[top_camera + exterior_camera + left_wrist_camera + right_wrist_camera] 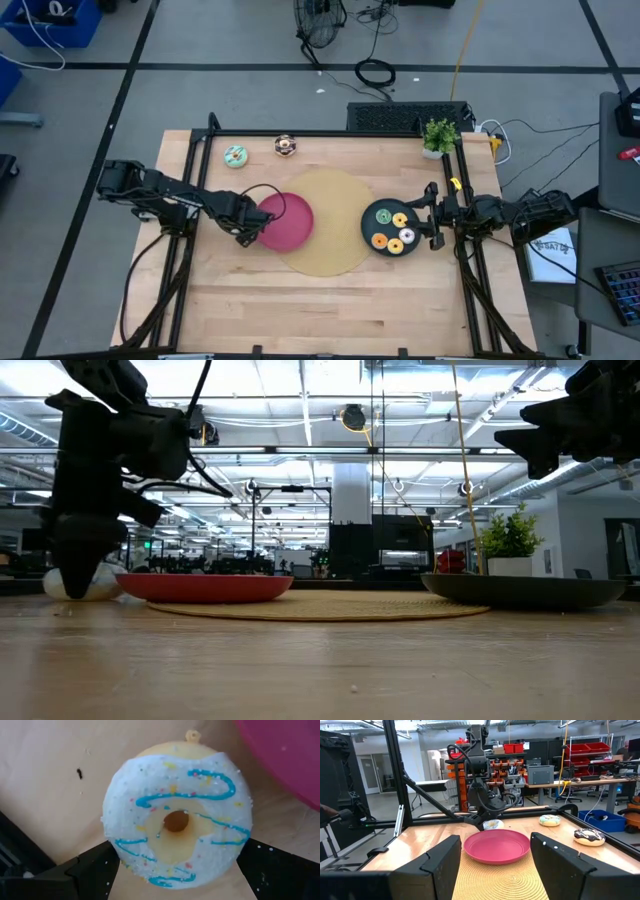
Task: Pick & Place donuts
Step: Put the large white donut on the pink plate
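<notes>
Item, left gripper point(175, 870): I have its two fingers point(85, 875) spread wide, one on each side of the white donut point(177, 817), which lies flat on the table point(330, 300), blue-drizzled icing up; from the wrist camera I cannot tell whether the pads touch it yet, and nothing is lifted. Item, location: in the overhead view the gripper sits at the pink plate's point(295, 225) 9 o'clock edge, the donut hidden beneath it, just outside the rim. Item, step in hand: I judge this the pick of that donut, with the squeeze not yet made. Next move calls for closing squarely across the ring, lifting clear of the rim, then a short carry toward 3 o'clock to set it on the pink plate, which is bare. Item, right gripper point(432, 215): parked at the black plate's point(372, 228) 3 o'clock side, fingers apart and holding nothing. Item, black plate: several donuts on it, yellow, orange, green and white among them. Item, strays: a teal donut point(236, 156) and a chocolate donut point(285, 146) near the table's 11 o'clock corner. Item, round woven mat point(330, 255) under both plates.
</notes>
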`<act>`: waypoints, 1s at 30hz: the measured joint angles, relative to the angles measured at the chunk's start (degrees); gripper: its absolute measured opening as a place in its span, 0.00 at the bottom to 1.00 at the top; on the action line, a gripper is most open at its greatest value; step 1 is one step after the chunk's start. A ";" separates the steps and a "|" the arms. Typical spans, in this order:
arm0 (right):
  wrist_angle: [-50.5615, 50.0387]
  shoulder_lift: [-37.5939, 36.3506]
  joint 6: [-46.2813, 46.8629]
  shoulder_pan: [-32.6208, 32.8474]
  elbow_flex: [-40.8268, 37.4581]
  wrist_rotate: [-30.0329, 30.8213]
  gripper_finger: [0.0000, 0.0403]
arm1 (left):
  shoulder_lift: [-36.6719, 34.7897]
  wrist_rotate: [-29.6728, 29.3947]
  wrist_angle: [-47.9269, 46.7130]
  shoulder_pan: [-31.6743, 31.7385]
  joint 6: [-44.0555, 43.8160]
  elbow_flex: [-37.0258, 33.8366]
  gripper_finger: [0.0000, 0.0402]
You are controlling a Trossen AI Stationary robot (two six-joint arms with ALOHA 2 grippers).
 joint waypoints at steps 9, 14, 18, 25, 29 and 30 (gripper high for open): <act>0.00 0.00 -0.01 0.00 0.01 0.00 0.56 | 0.00 -0.46 -0.07 -0.02 1.30 0.00 0.95; 0.00 0.00 0.00 -0.01 0.00 0.00 0.56 | 0.00 0.37 -0.08 0.00 0.01 0.00 0.95; 0.00 0.00 -0.01 -0.01 0.00 0.00 0.56 | 0.00 0.94 -0.10 -0.02 -1.10 0.00 0.95; 0.00 0.00 -0.01 -0.01 -0.01 0.00 0.56 | 0.00 2.01 -0.07 -0.02 -1.66 0.02 0.94; 0.00 0.00 -0.01 0.00 -0.01 0.00 0.56 | 0.00 2.54 -0.07 -0.02 -1.80 0.02 0.84; 0.00 0.00 -0.01 0.00 0.01 0.00 0.56 | 0.00 2.46 -0.01 -0.02 -1.84 0.02 0.80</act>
